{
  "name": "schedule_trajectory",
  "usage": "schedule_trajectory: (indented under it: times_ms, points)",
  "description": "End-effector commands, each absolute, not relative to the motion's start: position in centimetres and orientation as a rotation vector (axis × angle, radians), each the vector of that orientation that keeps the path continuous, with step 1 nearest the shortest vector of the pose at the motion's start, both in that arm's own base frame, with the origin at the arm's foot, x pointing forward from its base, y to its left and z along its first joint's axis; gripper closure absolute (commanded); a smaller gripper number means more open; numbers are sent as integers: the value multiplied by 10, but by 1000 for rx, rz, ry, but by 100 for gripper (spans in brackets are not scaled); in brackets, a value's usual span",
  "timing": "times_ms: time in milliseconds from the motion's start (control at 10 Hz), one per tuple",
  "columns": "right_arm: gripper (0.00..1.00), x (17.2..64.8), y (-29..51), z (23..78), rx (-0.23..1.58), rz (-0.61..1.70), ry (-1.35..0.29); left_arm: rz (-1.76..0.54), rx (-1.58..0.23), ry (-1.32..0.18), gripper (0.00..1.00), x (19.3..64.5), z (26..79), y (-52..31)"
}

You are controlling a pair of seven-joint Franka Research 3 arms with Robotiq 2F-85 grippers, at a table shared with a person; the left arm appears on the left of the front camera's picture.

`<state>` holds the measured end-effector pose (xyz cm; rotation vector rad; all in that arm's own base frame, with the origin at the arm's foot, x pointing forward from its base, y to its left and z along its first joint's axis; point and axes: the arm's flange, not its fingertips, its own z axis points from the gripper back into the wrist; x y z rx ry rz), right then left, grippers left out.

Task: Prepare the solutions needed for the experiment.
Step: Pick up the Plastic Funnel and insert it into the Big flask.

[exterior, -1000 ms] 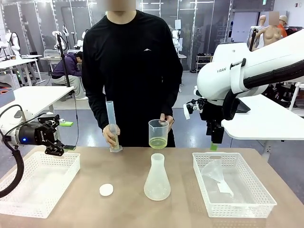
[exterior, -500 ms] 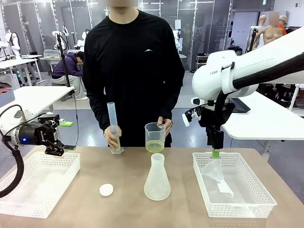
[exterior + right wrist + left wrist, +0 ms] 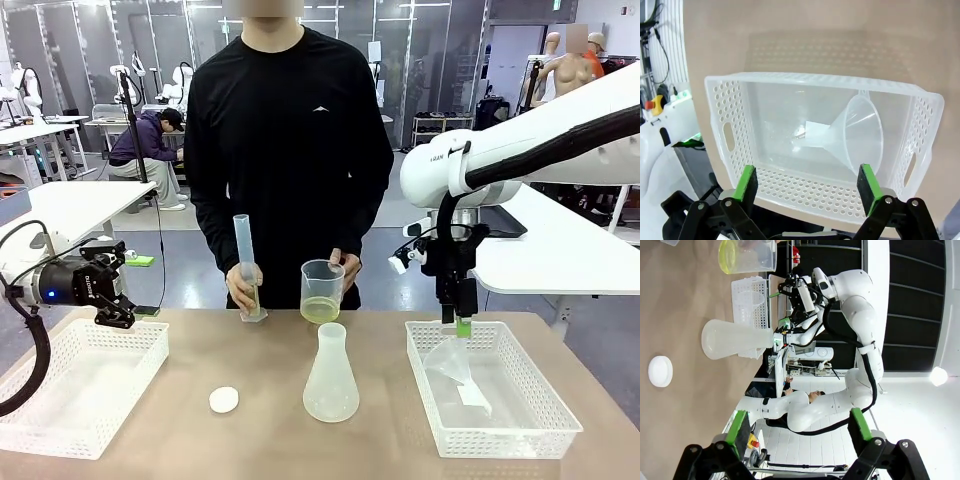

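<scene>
your brown table [image 3: 260,440] has a person standing at its far edge. at the left, your left gripper [image 3: 138,287] hangs with jaws spread and empty over the far rim of a white basket [image 3: 140,375], with a small white disc [image 3: 224,400] and a clear flask [image 3: 331,375] on the bare top between the baskets. behind them the person steadies a graduated cylinder [image 3: 246,265] and holds a beaker [image 3: 321,290]; the solutions [image 3: 319,311] lie shallow in it, well apart from your right gripper [image 3: 462,322], which is wide open just above the funnel [image 3: 450,365] in the right basket [image 3: 500,440].
</scene>
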<state>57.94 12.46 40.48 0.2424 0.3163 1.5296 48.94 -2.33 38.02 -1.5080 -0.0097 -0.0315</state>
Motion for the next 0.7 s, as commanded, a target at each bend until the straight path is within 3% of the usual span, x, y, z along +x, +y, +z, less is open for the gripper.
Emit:
schedule_trajectory:
  times_ms: [0, 600]
  points:
    - [0, 600, 119, 402, 282, 1563, 332, -30, -1512, -12, 0, 490, 381, -23]
    - [0, 624, 110, 368, 376, 1627, 374, -30, -1512, -12, 0, 490, 381, -23]
